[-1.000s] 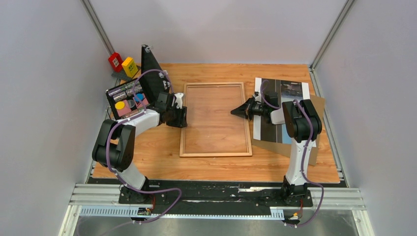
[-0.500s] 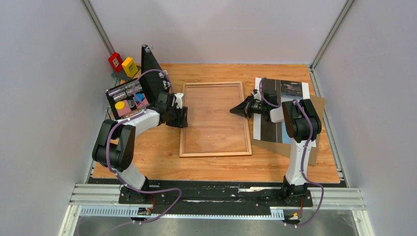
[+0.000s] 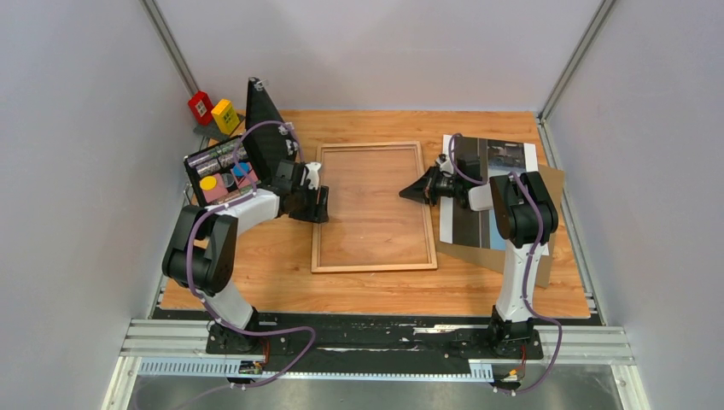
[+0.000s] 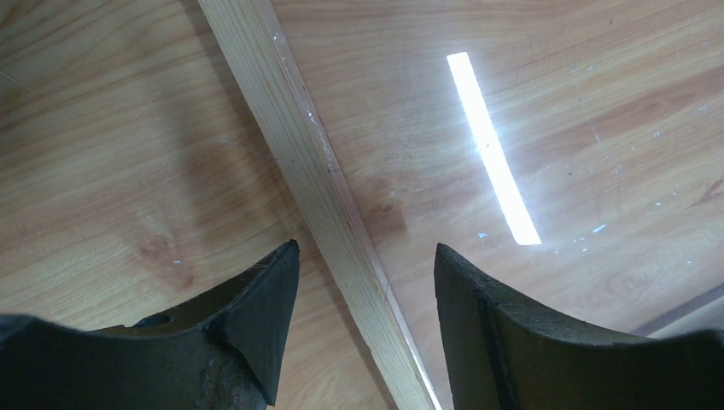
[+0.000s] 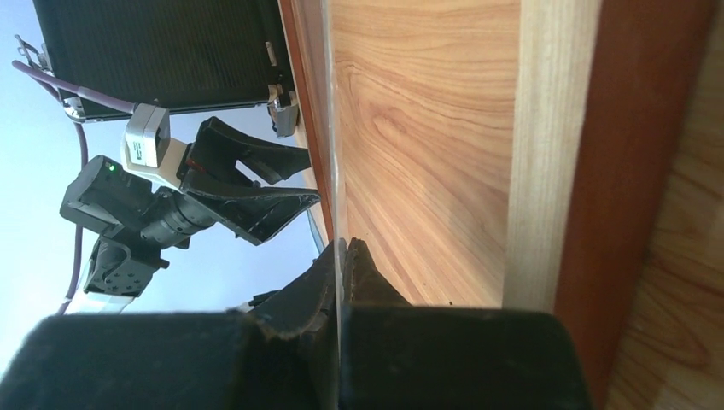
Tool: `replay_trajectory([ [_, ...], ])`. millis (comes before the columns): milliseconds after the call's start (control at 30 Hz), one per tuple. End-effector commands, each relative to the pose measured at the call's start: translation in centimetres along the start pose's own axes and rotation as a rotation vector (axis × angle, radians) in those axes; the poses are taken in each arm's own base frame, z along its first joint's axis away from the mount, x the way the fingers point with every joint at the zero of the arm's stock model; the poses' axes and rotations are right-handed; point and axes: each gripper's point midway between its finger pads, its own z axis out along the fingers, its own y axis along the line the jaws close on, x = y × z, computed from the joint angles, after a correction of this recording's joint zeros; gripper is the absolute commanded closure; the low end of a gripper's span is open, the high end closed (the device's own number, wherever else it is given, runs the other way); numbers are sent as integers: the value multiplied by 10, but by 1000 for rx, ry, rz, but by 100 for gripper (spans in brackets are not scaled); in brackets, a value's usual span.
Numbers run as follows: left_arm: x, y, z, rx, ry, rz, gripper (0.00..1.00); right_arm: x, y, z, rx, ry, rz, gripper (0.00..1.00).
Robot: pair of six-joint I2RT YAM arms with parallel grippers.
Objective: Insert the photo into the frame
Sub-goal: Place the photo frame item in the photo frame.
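left claw first, folks: we see it spread wide, one dark finger on each side of the pale left rail of the frame, and neither finger touches the wood. right under it the rail runs slantwise between the tips, with bare table on the claw's outer side and a bright strip of light glinting on the pane on its inner side. just beyond its outer side stands the open black case.

straight across the frame we find the right claw, lying low, its tips just inside the right rail and pointing back at the left claw. from its own camera we see the fingers pressed flat together; a thin pale line runs into the seam, and we cannot tell whether anything is pinched there.

behind that right claw, outside the frame and just beside the right rail, the photo lies flat on the brown backing board, the right arm crossing above it.
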Motion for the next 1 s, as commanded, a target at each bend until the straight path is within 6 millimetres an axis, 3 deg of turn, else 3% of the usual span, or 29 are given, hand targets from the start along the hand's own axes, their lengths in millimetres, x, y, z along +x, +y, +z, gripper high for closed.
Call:
replay_trajectory([
  [0,-15,-3,0,-5,-27,11,32,-12,10,3,6,-30,-90,100],
  [400,-27,-8,-12,-4,-51,33,18,-21,-1,2,88,-63,-149,100],
  [700,-35,-22,-25,31,-72,80,1,-24,-3,2,112,-72,-174,100],
  [967,-61,-61,-35,82,-139,217,0,-27,-1,0,128,-80,-201,100],
])
